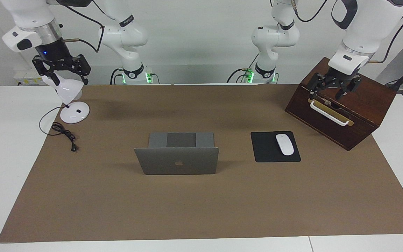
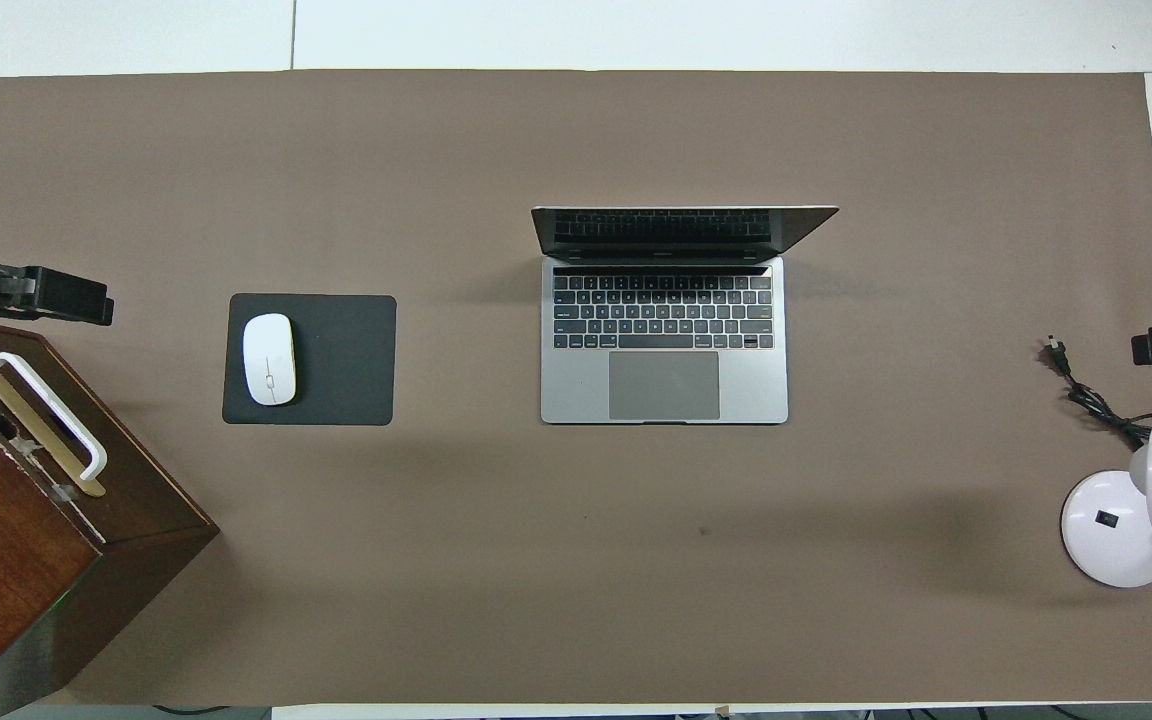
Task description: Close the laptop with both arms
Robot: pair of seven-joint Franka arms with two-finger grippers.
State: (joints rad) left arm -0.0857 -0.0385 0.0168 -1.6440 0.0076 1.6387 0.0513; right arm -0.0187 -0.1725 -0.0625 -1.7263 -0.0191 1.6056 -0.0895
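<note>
Fingers of both grippers look spread and hold nothing. Raised at its own end of the table, the left gripper (image 1: 334, 87) hangs over the dark brown wooden box (image 1: 359, 108) with the white bar handle; the right gripper (image 1: 61, 68) hangs over the white desk lamp (image 1: 70, 101). Both are well apart from the thin silver-grey metal laptop (image 1: 177, 159), which sits open mid-table on the brown mat (image 1: 201, 210). Its lid stands roughly upright, with the keyboard toward the robots. A black mouse pad (image 1: 268, 147) carrying a white mouse (image 1: 284, 144) lies beside the laptop toward the left arm's end.

By my reading, the laptop is rigid, smooth and fairly light, with a stiff hinge and a fragile screen. Its base may slide on the mat if the lid is shoved. The safest contact seems to be the lid's top edge near its two corners, one gripper each, pressing evenly toward the robots and downward.
</note>
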